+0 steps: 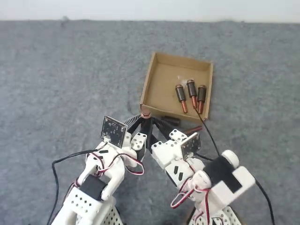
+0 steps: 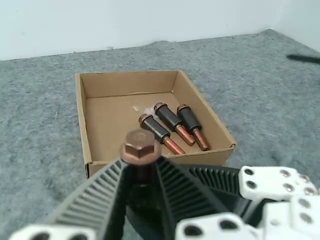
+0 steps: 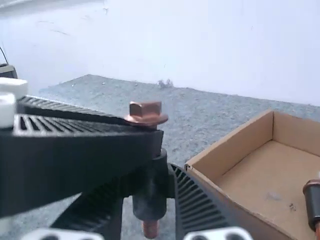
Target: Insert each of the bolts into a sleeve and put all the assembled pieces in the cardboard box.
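Right wrist view has the bolt [image 3: 146, 112] standing upright, head up, its shaft through the dark sleeve [image 3: 148, 192] and its tip poking out below. The right gripper [image 3: 148, 215] is clamped on the sleeve. The left gripper [image 2: 141, 175] pinches the bolt just under the head. The piece's long axis is vertical, and it hangs just short of the cardboard box [image 1: 147, 82], at the near corner. Three assembled pieces [image 1: 191, 93] lie flat inside, toward the right arm's side. That arm seems better placed to carry it in.
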Controlling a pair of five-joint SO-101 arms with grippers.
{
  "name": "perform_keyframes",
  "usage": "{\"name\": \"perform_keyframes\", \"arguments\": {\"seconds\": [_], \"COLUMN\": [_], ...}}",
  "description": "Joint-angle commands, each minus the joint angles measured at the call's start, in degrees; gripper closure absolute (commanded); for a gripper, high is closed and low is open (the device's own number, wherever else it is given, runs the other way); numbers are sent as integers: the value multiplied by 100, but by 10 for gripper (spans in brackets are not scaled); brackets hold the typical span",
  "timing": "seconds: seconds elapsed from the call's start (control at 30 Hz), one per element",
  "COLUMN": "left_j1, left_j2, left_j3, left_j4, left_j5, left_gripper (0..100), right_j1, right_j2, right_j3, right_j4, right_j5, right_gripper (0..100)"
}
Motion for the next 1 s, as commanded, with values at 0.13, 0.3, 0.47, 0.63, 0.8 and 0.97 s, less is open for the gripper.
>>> {"name": "perform_keyframes", "arguments": {"seconds": [0.13, 0.3, 0.47, 0.63, 0.8, 0.97], "left_j1": [-35, -35, -44, -44, -44, -369], "left_j2": [35, 35, -9, -9, -18, -18], "left_j3": [-22, -22, -22, -22, -40, -374], "left_j4": [202, 440, 563, 571, 571, 563], "left_j5": [-53, -53, -26, -35, -26, 158], "left_gripper": [980, 844, 775, 776, 776, 780], "right_j1": [356, 356, 365, 365, 365, 365], "right_j2": [-673, -673, -673, -673, -673, -664], "right_j3": [123, 105, 105, 105, 97, 97], "right_j4": [347, 374, 374, 374, 374, 374], "right_j5": [-97, -97, -97, -97, -79, -79], "right_gripper": [992, 992, 992, 992, 992, 992]}}
